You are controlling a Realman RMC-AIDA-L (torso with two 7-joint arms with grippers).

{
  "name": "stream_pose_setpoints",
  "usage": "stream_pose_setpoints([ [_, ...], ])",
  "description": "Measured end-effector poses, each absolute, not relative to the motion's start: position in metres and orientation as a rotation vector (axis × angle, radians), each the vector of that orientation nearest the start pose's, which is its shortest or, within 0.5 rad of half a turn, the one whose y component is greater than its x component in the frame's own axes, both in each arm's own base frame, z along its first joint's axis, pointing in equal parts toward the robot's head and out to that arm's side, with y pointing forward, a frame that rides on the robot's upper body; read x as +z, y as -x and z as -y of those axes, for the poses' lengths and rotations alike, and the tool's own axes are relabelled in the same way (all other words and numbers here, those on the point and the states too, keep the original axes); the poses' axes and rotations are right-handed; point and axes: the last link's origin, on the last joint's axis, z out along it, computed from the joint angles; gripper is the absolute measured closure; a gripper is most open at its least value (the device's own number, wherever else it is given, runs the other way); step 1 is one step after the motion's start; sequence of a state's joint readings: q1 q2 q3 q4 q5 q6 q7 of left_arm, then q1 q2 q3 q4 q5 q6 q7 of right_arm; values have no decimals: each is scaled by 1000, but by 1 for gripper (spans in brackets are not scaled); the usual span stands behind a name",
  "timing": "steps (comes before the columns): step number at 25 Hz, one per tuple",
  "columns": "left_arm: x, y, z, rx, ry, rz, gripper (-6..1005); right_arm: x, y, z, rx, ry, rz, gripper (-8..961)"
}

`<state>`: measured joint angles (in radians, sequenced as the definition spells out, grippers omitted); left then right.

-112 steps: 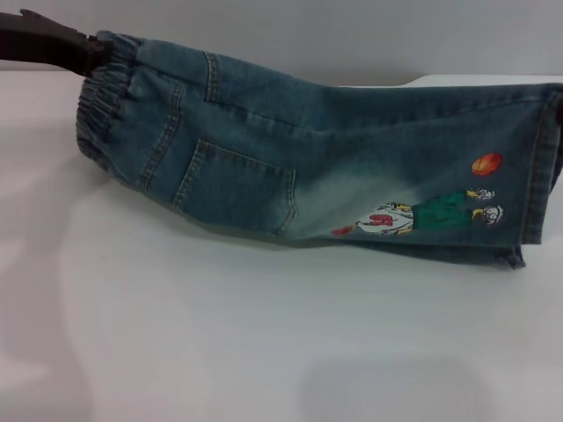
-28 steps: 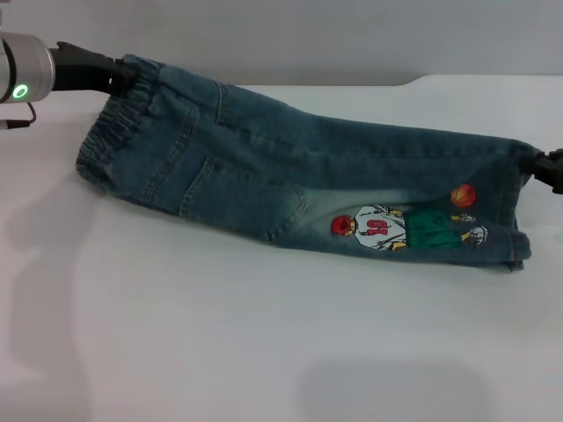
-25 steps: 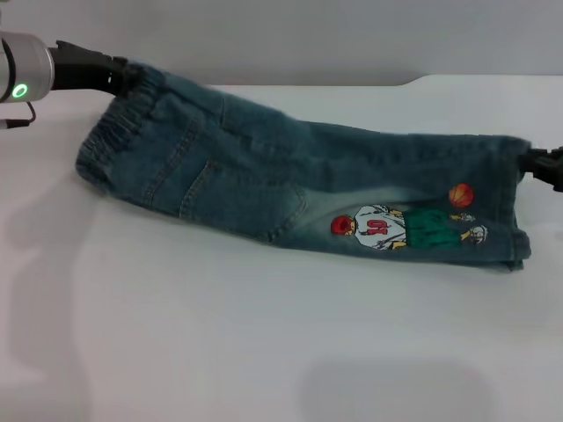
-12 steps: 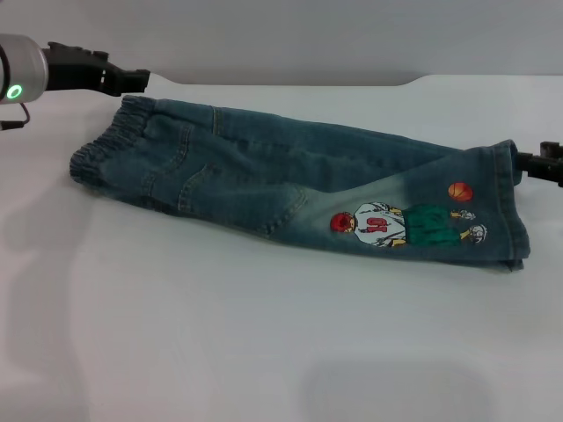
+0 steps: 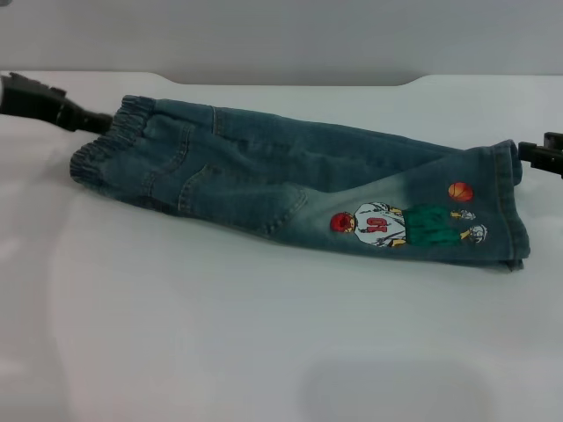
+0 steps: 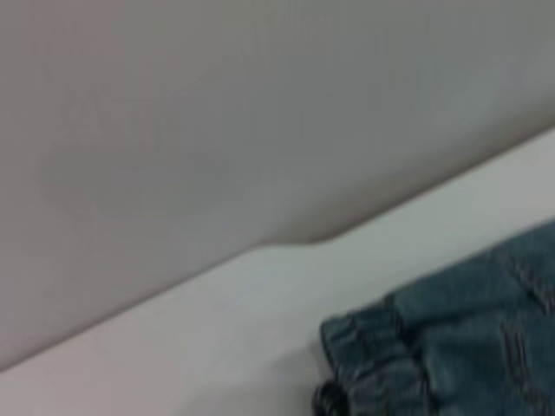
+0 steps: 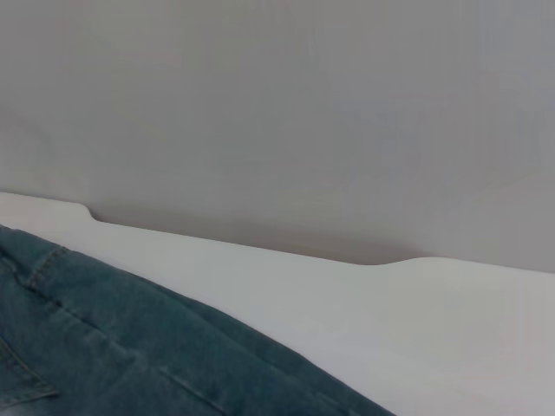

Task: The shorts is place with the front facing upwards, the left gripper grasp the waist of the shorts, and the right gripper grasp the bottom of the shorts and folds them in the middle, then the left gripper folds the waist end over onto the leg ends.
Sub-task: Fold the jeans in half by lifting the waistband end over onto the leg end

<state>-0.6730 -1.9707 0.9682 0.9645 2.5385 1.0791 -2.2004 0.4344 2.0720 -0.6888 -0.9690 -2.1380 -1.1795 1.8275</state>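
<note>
The denim shorts (image 5: pixel 264 176) lie flat on the white table (image 5: pixel 220 334), folded lengthwise, with the cartoon player print (image 5: pixel 400 224) facing up. The ruffled waist (image 5: pixel 110 145) is at the left and the leg ends (image 5: pixel 510 207) are at the right. My left gripper (image 5: pixel 92 120) is low at the far left, its tip meeting the far corner of the waistband. My right gripper (image 5: pixel 528 156) is at the right edge, level with the far corner of the hem. The left wrist view shows the gathered waist (image 6: pixel 373 364); the right wrist view shows denim (image 7: pixel 104 347).
A grey wall (image 5: pixel 281 35) rises behind the table's far edge. A faint shadow lies on the table front (image 5: pixel 396 387).
The lifted waist end has dropped and the shorts now lie flat. My left gripper has moved down and left to the waistband corner. The right gripper has also moved down.
</note>
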Motion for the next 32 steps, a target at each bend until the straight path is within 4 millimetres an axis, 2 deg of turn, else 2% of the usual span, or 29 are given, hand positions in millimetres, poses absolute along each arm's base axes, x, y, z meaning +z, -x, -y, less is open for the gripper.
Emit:
stream_pose_setpoints([
  [4,87,266,-433,229,2255,830,145,73,-313,-367,363,2195,-973,465],
  [11,97,263,-431,316,2236,739,148,72,-312,-367,370,2201,-973,465],
  [19,75,261,-424,393,2326,631,151,71,-312,-366,376,2204,-981,466],
  [32,55,262,-421,413,2384,631,155,64,-313,-365,409,2208,-1015,466],
])
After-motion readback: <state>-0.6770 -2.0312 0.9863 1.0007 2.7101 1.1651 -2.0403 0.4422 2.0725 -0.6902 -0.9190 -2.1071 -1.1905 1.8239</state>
